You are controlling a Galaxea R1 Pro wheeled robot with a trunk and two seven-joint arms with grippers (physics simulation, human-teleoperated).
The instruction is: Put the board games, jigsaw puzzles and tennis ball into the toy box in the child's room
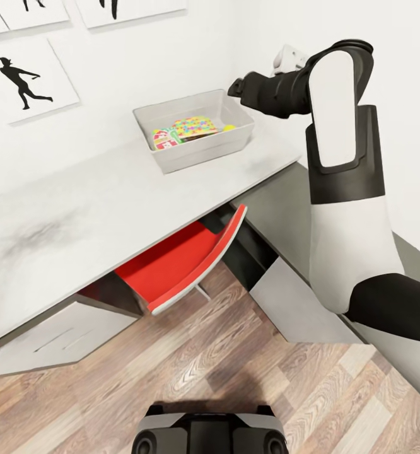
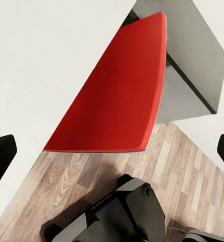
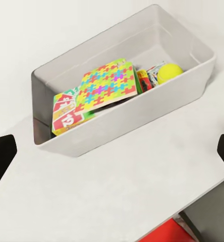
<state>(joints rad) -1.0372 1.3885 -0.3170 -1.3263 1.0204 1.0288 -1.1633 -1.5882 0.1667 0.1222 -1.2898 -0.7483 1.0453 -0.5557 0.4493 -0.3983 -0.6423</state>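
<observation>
Head view: the counter [image 1: 109,202] runs from the lower left to the upper right of the frame, with a red chair [image 1: 185,265] tucked under its edge. The toy box [image 1: 194,129] sits at upper centre, its long axis slanting up to the right. Inside lie a jigsaw puzzle [image 3: 108,84], a board game [image 3: 66,112] beneath it and the tennis ball [image 3: 169,72] at the far end. The right gripper [image 3: 112,151] hangs beside the box with fingers apart and nothing held, the nearer arm by far. The left gripper [image 2: 112,151], also spread and empty, looks down over the chair. The box probably holds most of the toys.
</observation>
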